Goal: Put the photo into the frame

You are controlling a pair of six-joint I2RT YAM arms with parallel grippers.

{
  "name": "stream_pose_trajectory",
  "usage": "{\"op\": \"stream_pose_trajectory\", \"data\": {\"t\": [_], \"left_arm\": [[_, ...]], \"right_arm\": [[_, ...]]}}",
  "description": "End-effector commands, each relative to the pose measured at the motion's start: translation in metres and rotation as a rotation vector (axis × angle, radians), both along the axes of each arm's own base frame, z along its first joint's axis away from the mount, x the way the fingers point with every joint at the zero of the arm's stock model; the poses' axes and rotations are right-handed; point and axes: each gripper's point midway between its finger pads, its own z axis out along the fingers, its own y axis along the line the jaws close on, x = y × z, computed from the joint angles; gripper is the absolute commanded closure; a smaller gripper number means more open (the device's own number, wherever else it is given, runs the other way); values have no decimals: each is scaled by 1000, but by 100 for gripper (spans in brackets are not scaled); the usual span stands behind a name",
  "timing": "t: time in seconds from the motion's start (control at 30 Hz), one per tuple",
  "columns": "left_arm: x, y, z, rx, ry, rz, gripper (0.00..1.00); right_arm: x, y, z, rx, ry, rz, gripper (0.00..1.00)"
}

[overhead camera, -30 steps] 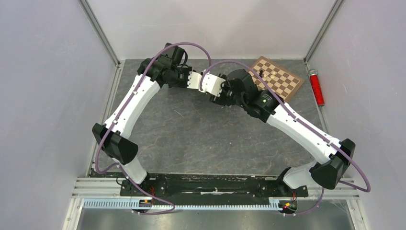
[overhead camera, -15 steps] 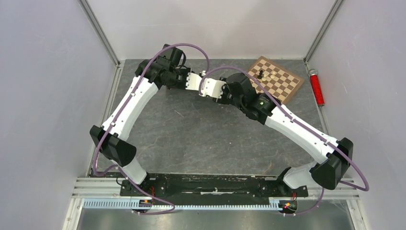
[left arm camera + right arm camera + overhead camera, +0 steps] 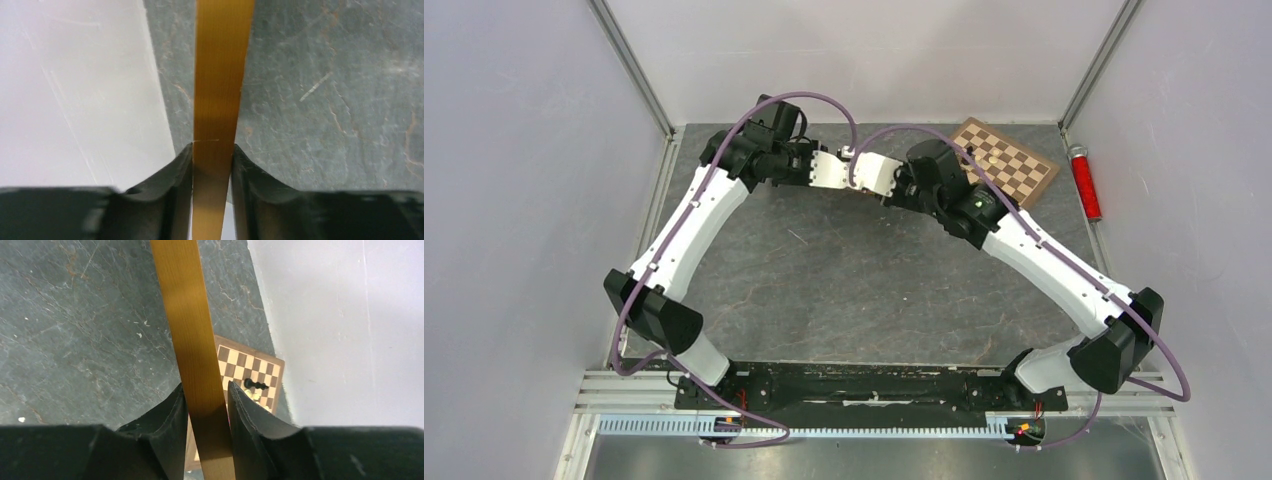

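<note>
My left pincer (image 3: 212, 150) pinches the frame (image 3: 220, 75); my right pincer (image 3: 206, 387) is pressed on it too; its wood runs straight ahead from each, near the middle of the table's (image 3: 854, 280) far edge; the photo I cannot see.

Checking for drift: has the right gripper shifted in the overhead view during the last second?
Yes: the right gripper moved toward the back wall, its wrist now covering more of the chessboard.
</note>
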Motion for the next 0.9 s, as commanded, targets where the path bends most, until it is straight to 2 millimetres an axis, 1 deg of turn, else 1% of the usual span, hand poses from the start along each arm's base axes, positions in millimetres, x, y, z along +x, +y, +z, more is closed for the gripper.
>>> {"op": "stream_pose_trajectory", "data": {"t": [0.0,0.07,0.1,0.13,0.17,0.3,0.37,0.43,0.53,0.7,0.73,0.87], "left_arm": [[19,8,86,-209,-247,117,55],[23,15,99,-247,-284,160,45],[26,18,107,-268,-310,183,40],[28,22,115,-293,-335,211,28],[31,26,122,-315,-359,236,23],[31,44,151,-405,-444,319,21],[29,53,161,-438,-479,347,21],[24,59,163,-448,-497,351,20],[18,62,162,-452,-501,349,20],[13,61,151,-449,-466,351,19],[12,61,148,-446,-457,351,19],[9,59,139,-455,-421,350,19]], "right_arm": [[6,5,33,241,65,-43,100],[7,3,40,295,105,-63,100],[6,6,42,321,130,-53,100],[6,6,47,346,147,-54,100],[7,7,50,365,163,-58,100],[9,5,66,443,183,-69,100],[10,5,74,466,176,-67,100],[12,4,79,471,165,-72,100],[11,8,85,492,170,-66,100],[4,19,89,579,236,-43,100],[4,18,89,593,246,-45,100],[10,5,96,695,300,-63,100]]}}
